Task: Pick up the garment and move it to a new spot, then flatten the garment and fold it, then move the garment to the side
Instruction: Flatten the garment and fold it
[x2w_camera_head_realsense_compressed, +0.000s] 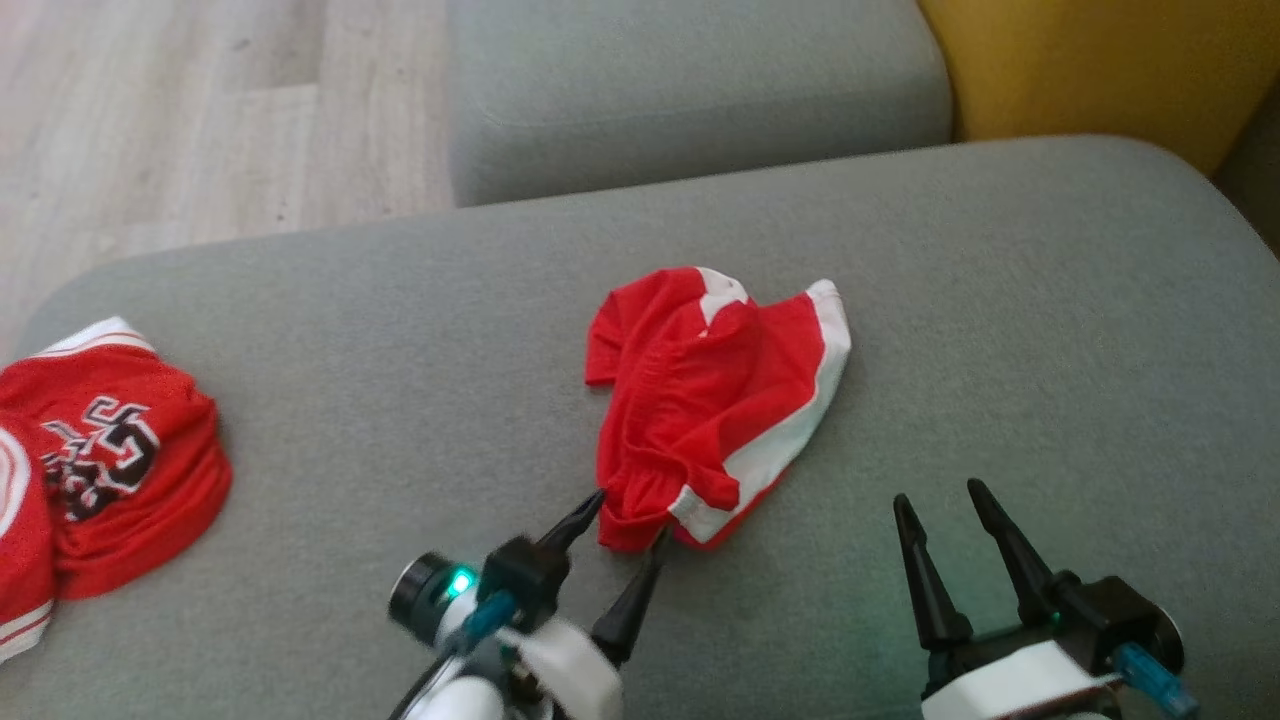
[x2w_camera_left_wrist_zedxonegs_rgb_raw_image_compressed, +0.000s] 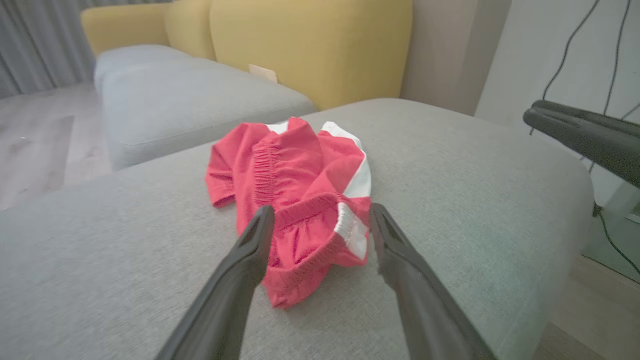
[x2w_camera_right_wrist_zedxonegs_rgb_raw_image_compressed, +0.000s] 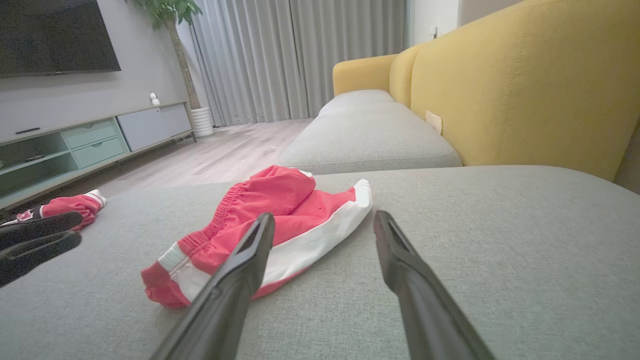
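left gripper (x2w_camera_head_realsense_compressed: 630, 520) at the near edge, jaws spread wide, one finger on either side of the near end of the garment (x2w_camera_head_realsense_compressed: 705, 400); nothing clamped, contact with the cloth cannot be confirmed

right gripper (x2w_camera_head_realsense_compressed: 938, 492) near right, equally wide open and empty, over bare fabric, apart from the garment

garment is red shorts with a white side band, crumpled, lying mid-way on the grey seat cushion (x2w_camera_head_realsense_compressed: 400, 300)

red jersey (x2w_camera_head_realsense_compressed: 110, 450) with lettering at the left edge of the same cushion, well apart

farther: second grey cushion (x2w_camera_head_realsense_compressed: 700, 80), yellow backrest (x2w_camera_head_realsense_compressed: 1090, 60) far right, wood floor (x2w_camera_head_realsense_compressed: 200, 100) far left
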